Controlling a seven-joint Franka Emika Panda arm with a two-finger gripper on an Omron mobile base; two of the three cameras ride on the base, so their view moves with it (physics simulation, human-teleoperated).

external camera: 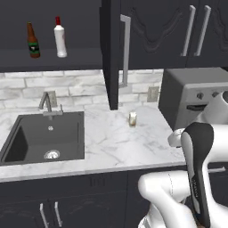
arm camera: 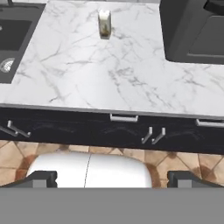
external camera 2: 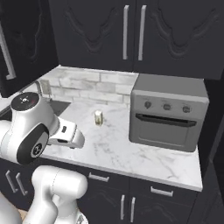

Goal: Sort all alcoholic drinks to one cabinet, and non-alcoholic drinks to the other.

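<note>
From the left, the beer (external camera: pixel 32 41) and white bottle (external camera: pixel 60 38) stand on the open cabinet's shelf (external camera: pixel 67 58); that part looks done. From the right, the carton (external camera 2: pixel 99 118) waits on the counter (external camera 2: pixel 131 153). From the hand, the claw (arm camera: pixel 113 180) is wide apart, holding nothing.

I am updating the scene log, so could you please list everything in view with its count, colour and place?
beer bottle: one, brown with dark label, on the open cabinet's shelf, left.
white bottle: one, white with red cap, on the same shelf, right of the beer bottle.
carton: one, pale cream, alone on the counter between sink and oven.
open cabinet door: one, dark charcoal, long silver bar handle.
carved-panel doors: two, dark, above the oven.
sink: one, dark grey, with faucet, left in the counter.
toaster oven: one, grey, right on the counter.
counter: one, white marble.
gripper: one, dark fingertips, open, holding nothing, before the counter.
</note>
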